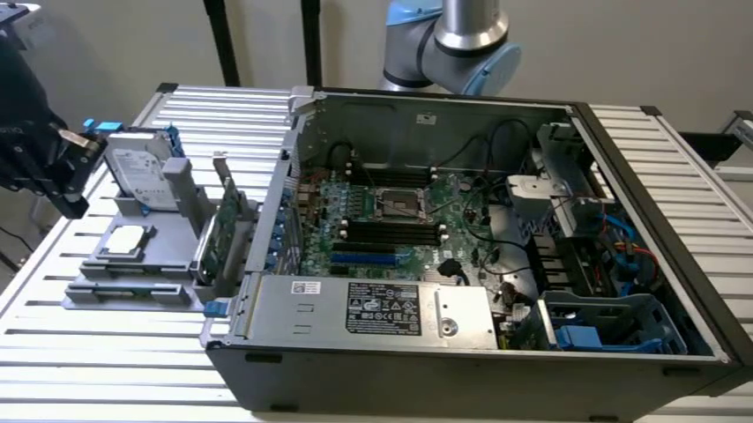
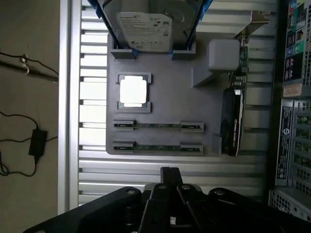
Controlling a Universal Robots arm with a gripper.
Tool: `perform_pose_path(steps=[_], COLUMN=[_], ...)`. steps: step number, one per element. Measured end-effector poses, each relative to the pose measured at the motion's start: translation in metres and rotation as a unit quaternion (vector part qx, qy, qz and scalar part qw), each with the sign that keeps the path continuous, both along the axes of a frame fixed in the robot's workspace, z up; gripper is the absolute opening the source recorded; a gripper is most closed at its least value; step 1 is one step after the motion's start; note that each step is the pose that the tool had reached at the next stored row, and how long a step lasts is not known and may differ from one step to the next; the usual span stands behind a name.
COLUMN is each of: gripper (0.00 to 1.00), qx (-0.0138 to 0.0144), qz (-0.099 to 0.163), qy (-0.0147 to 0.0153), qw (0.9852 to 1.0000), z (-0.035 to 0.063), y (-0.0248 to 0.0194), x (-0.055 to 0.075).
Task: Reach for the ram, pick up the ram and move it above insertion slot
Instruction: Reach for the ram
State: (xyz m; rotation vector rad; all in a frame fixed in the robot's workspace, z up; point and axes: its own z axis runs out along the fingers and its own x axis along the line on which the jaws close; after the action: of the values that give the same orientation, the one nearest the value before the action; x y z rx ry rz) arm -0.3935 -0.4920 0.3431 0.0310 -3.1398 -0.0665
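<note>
1. Fingers (image 2: 165, 175): two dark pads, closed together with nothing between them. They belong to the gripper (image 2: 170, 170), which hangs over the slatted table (image 2: 92, 116) near the edge of the grey holder (image 2: 165, 97).
2. Ram (image 2: 158, 147): thin green stick standing on edge in the holder row closest to the fingers. Each end sits in a grey end block. Untouched.
3. Second stick (image 2: 158, 125): same kind, in the next row, parallel to the first and apart from it.
4. Handling, by judgement: light and stiff, but easily damaged at the chips and the contact edge. The flat faces are probably slick. The best hold looks like the bare middle span between the end blocks, one pad on each flat face. Lifting it straight should keep it from twisting in the blocks.
5. Other holder contents: square processor chip (image 2: 133, 91) beyond the sticks, hard drive (image 2: 146, 29) upright at the far end, and expansion card (image 2: 232, 121) on edge along the side towards the case.
6. Computer case (image 1: 471, 370): lid off, just beside the holder, with dark memory slots (image 1: 389, 231) showing on the board.
</note>
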Motion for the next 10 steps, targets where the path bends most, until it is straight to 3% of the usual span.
perform_pose_path(steps=[5, 10], gripper=[0.11, 0.11], qx=[0.0, 0.0], qz=[0.037, 0.083], qy=[0.0, 0.0], qw=[0.9993, 0.9965], z=[-0.0001, 0.0], y=[-0.0001, -0.0001], x=[0.0, 0.0])
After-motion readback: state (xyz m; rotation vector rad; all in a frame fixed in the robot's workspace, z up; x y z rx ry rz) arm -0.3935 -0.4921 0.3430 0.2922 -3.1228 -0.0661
